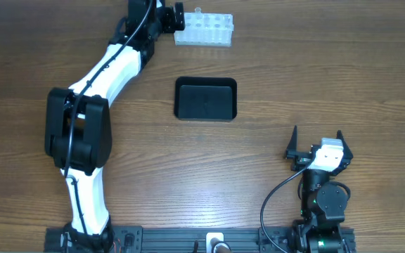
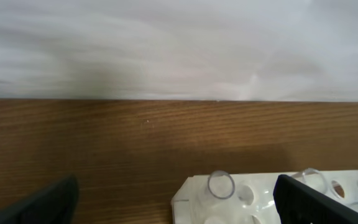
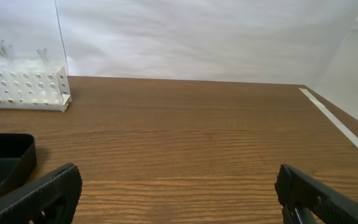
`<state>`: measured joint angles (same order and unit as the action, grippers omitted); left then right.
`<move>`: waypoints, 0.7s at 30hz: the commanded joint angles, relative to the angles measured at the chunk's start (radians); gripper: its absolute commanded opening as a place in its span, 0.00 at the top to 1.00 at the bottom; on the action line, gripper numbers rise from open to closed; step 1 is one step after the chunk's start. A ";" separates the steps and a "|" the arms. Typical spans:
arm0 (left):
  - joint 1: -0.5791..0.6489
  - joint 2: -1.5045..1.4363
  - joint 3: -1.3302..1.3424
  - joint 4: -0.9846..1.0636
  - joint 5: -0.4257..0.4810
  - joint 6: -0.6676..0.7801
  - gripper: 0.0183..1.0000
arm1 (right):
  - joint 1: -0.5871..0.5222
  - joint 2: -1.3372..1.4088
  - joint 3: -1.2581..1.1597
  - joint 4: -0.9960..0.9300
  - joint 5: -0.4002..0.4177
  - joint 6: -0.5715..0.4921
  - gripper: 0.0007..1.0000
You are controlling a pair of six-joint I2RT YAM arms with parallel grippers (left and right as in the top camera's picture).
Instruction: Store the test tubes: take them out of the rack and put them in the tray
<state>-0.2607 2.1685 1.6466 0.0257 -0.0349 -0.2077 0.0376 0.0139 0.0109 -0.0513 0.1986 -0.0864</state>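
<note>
We judge the left claw, wide open at the top-centre rack, should centre on the corner tube before closing.

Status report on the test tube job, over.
Left gripper open at rack, test tube just ahead. Right gripper open, idle by its base. Tray empty. Nothing blocking rack to tray.

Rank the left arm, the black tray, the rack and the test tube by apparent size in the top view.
Largest first: left arm; black tray, barely larger than the rack, nearly alike; test tube, smallest.
</note>
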 commanded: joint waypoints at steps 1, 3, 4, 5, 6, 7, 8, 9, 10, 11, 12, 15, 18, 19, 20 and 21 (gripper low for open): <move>-0.007 0.037 0.044 0.010 -0.014 -0.018 0.00 | -0.007 -0.009 -0.006 -0.002 0.012 -0.005 0.01; -0.011 0.041 0.044 0.011 -0.026 -0.018 0.00 | -0.007 -0.009 -0.006 -0.002 0.012 -0.005 0.01; -0.014 0.044 0.044 0.011 -0.036 -0.018 0.00 | -0.007 -0.009 -0.006 -0.002 0.012 -0.005 0.01; -0.017 0.047 0.044 0.012 -0.043 -0.018 0.00 | -0.007 -0.009 -0.006 -0.002 0.012 -0.005 0.01; -0.019 0.051 0.044 0.015 -0.052 -0.017 0.01 | -0.007 -0.009 -0.006 -0.002 0.012 -0.005 0.01; -0.023 0.054 0.045 0.020 -0.063 -0.018 0.01 | -0.007 -0.009 -0.006 -0.002 0.012 -0.005 0.01; -0.026 0.059 0.045 0.025 -0.074 -0.017 0.01 | -0.007 -0.009 -0.006 -0.002 0.012 -0.005 0.01; -0.030 0.063 0.047 0.029 -0.084 -0.017 0.01 | -0.007 -0.009 -0.006 -0.002 0.012 -0.005 0.01; -0.033 0.069 0.050 0.035 -0.092 -0.017 0.01 | -0.007 -0.009 -0.006 -0.002 0.012 -0.005 0.01; -0.036 0.075 0.052 0.040 -0.098 -0.017 0.01 | -0.007 -0.009 -0.006 -0.001 0.012 -0.005 0.01; -0.039 0.084 0.056 0.047 -0.103 -0.017 0.02 | -0.007 -0.009 -0.006 -0.002 0.012 -0.005 0.01; -0.042 0.102 0.067 0.053 -0.116 -0.018 0.02 | -0.007 -0.009 -0.006 -0.002 0.012 -0.005 0.01; -0.042 0.112 0.069 0.068 -0.116 -0.017 0.04 | -0.007 -0.009 -0.006 -0.001 0.012 -0.005 0.01; -0.042 0.116 0.069 0.073 -0.116 -0.017 0.05 | -0.007 -0.009 -0.006 -0.002 0.012 -0.005 0.01; -0.042 0.117 0.069 0.077 -0.116 -0.017 0.06 | -0.007 -0.009 -0.006 -0.002 0.012 -0.005 0.01; -0.042 0.119 0.069 0.079 -0.117 -0.017 0.08 | -0.007 -0.009 -0.006 -0.002 0.012 -0.005 0.01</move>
<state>-0.3046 2.2673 1.6928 0.0959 -0.1326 -0.2153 0.0376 0.0139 0.0109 -0.0513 0.1986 -0.0864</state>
